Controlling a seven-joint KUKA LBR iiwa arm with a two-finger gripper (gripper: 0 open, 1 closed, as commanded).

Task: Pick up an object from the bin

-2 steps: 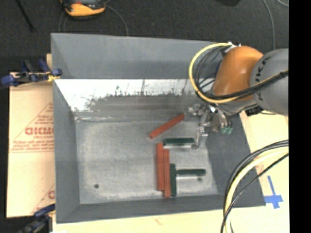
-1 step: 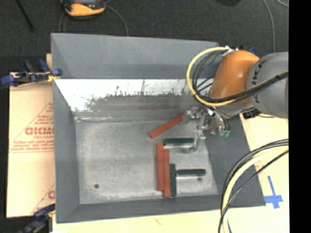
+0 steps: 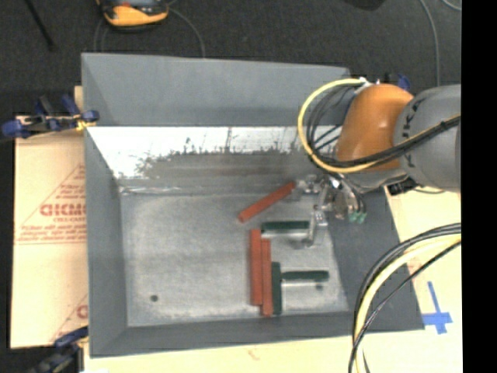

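gripper low on the right of the bin, by the end of a green bar — open or closed, cannot tell. nothing lifted yet — grasp and lift remain.

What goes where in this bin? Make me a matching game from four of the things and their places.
Things
A. slanted red stick
B. red pair
C. front green bar
D. dark speck

Places in the bin
1. near-left part of the floor, alone
2. farthest back of the four
3. near-right corner, just right of two red bars
4. middle, side by side, running front to back

Pairs: A-2, B-4, C-3, D-1
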